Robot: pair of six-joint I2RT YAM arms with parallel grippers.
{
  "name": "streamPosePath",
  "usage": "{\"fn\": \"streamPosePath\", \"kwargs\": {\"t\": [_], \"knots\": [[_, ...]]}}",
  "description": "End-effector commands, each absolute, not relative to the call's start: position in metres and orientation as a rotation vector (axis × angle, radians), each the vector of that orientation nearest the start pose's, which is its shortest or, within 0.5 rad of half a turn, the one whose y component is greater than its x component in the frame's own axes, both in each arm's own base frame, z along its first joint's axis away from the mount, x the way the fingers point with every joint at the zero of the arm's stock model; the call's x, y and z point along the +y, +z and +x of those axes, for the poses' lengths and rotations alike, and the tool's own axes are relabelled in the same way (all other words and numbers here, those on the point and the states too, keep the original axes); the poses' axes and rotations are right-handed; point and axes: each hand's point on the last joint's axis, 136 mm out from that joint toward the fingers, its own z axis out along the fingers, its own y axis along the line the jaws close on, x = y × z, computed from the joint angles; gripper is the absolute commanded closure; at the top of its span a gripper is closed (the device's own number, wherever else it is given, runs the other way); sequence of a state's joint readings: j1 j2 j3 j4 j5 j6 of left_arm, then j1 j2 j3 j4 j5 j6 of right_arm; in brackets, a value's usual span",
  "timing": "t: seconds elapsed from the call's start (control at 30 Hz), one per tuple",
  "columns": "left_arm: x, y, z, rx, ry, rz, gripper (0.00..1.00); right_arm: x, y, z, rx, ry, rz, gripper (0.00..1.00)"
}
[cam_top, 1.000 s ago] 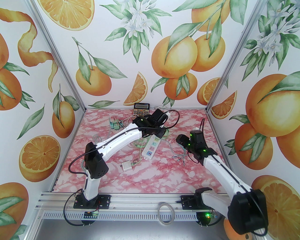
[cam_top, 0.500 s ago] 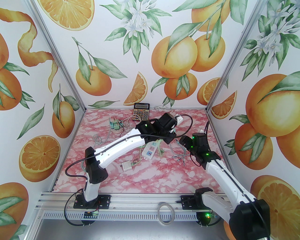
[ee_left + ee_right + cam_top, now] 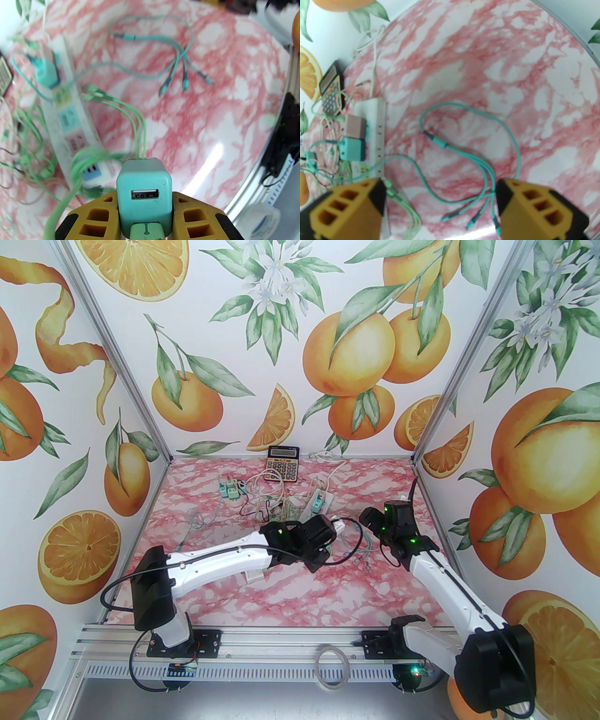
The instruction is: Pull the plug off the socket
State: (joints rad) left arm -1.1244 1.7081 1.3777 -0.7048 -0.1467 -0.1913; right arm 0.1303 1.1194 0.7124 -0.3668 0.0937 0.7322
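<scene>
Showing the left gripper clamped on the teal plug, yellow fingers pressed against both its sides, a pale green cable plugged into its lower port. Held above the table, just right of the near end of the power strip and out of its sockets.

Against half a second ago: left gripper drawn back from the far end of the strip toward the middle, plug carried along; right arm almost unchanged.

Counted: two arms, one strip, one calculator at the far edge, one tape roll on the near rail, one teal three-headed cable.

Right gripper spread wide, empty, hanging over that cable.

From the right wrist: two plugs seated side by side in the strip, one teal, one pinkish-brown. From the left wrist: one blurred seated teal plug, plus the held plug's empty USB port.
</scene>
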Motion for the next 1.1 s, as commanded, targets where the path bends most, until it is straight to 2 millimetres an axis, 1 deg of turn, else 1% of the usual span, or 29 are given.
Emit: {"fn": "streamPosePath", "kwargs": {"t": [0.0, 0.1, 0.2, 0.4, 0.5, 0.53, 0.57, 0.6, 0.63, 0.67, 0.73, 0.83, 0.93, 0.97, 1.0, 1.03, 1.07], "knots": [[-0.376, 0.126, 0.204, 2.385, -0.337, 1.069, 0.77, 0.030, 0.145, 0.334, 2.245, 0.336, 0.721, 0.18], [-0.369, 0.100, 0.201, 2.435, -0.291, 1.077, 0.75, 0.032, 0.144, 0.336, 2.257, 0.347, 0.719, 0.18], [-0.371, 0.083, 0.198, 2.449, -0.269, 1.099, 0.74, 0.034, 0.143, 0.337, 2.263, 0.355, 0.714, 0.19], [-0.391, 0.059, 0.195, 2.469, -0.300, 1.147, 0.70, 0.035, 0.142, 0.335, 2.267, 0.364, 0.711, 0.19], [-0.400, 0.052, 0.195, 2.471, -0.292, 1.180, 0.67, 0.036, 0.139, 0.334, 2.272, 0.369, 0.714, 0.19], [-0.406, 0.052, 0.190, 2.478, -0.330, 1.202, 0.66, 0.036, 0.139, 0.334, 2.274, 0.370, 0.712, 0.19], [-0.409, 0.053, 0.189, 2.478, -0.345, 1.209, 0.62, 0.036, 0.139, 0.334, 2.273, 0.370, 0.712, 0.19], [-0.411, 0.055, 0.189, 2.474, -0.356, 1.214, 0.53, 0.037, 0.138, 0.334, 2.275, 0.371, 0.710, 0.19], [-0.413, 0.059, 0.190, 2.467, -0.362, 1.214, 0.42, 0.037, 0.137, 0.333, 2.279, 0.371, 0.707, 0.19], [-0.414, 0.063, 0.191, 2.461, -0.359, 1.218, 0.35, 0.038, 0.137, 0.334, 2.280, 0.375, 0.702, 0.18], [-0.416, 0.076, 0.192, 2.444, -0.361, 1.224, 0.29, 0.039, 0.136, 0.333, 2.285, 0.379, 0.697, 0.18], [-0.419, 0.101, 0.198, 2.415, -0.391, 1.195, 0.15, 0.041, 0.134, 0.335, 2.292, 0.393, 0.681, 0.18], [-0.421, 0.129, 0.210, 2.390, -0.442, 1.138, 0.12, 0.045, 0.133, 0.338, 2.299, 0.412, 0.662, 0.18], [-0.420, 0.139, 0.217, 2.382, -0.451, 1.113, 0.09, 0.047, 0.133, 0.339, 2.301, 0.422, 0.651, 0.18], [-0.419, 0.146, 0.223, 2.378, -0.459, 1.087, 0.03, 0.049, 0.133, 0.341, 2.303, 0.431, 0.642, 0.18], [-0.417, 0.157, 0.230, 2.366, -0.471, 1.060, 0.00, 0.052, 0.133, 0.343, 2.308, 0.445, 0.628, 0.18], [-0.414, 0.165, 0.239, 2.360, -0.478, 1.030, 0.00, 0.055, 0.133, 0.344, 2.315, 0.459, 0.613, 0.19]]}}
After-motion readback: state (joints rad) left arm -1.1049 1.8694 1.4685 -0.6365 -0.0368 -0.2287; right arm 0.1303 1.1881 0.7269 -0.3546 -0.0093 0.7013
